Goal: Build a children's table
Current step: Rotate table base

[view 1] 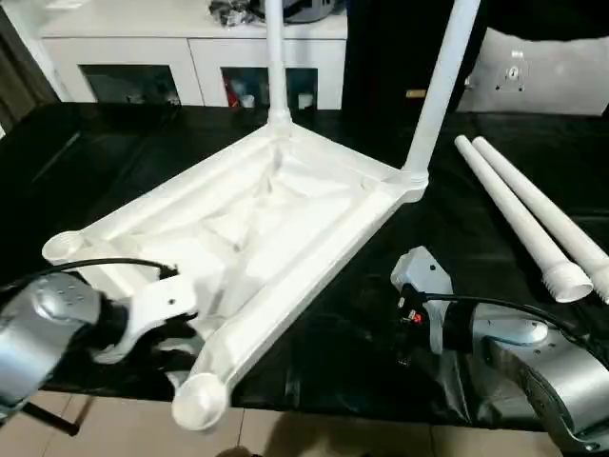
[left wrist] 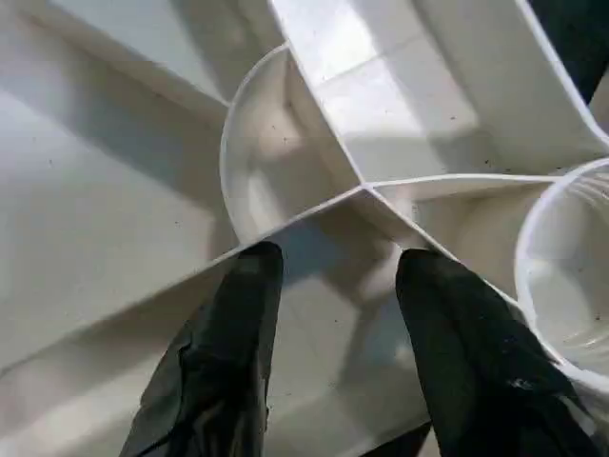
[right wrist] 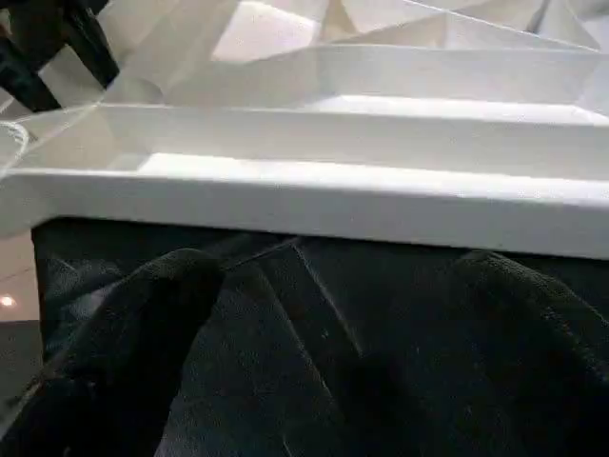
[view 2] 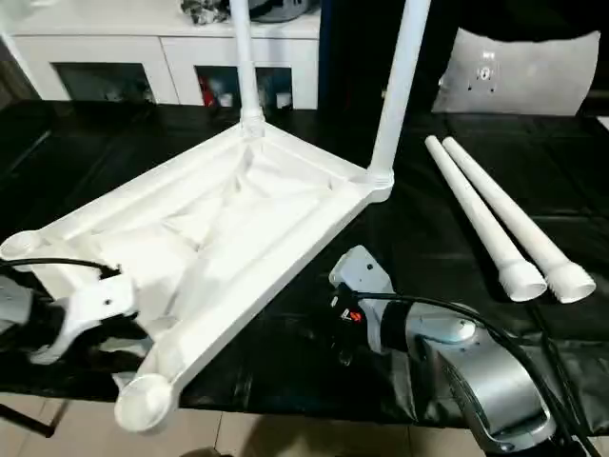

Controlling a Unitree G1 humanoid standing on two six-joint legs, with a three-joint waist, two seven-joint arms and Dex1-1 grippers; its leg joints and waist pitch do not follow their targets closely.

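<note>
White upturned table top [view 1: 276, 228] lies between the half-spread left claw [left wrist: 333, 276] and wide-spread right claw [right wrist: 333, 286]; two loose legs [view 1: 533, 219] beside.

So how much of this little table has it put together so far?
About half. The table top lies upside down on the black cloth, and two legs already stand in its far corner sockets. Two loose legs lie beside it on the right, and the two near sockets are empty. Right now the left pincer is at the top's ribs by a near corner, while the right pincer is open, just short of its edge.
</note>
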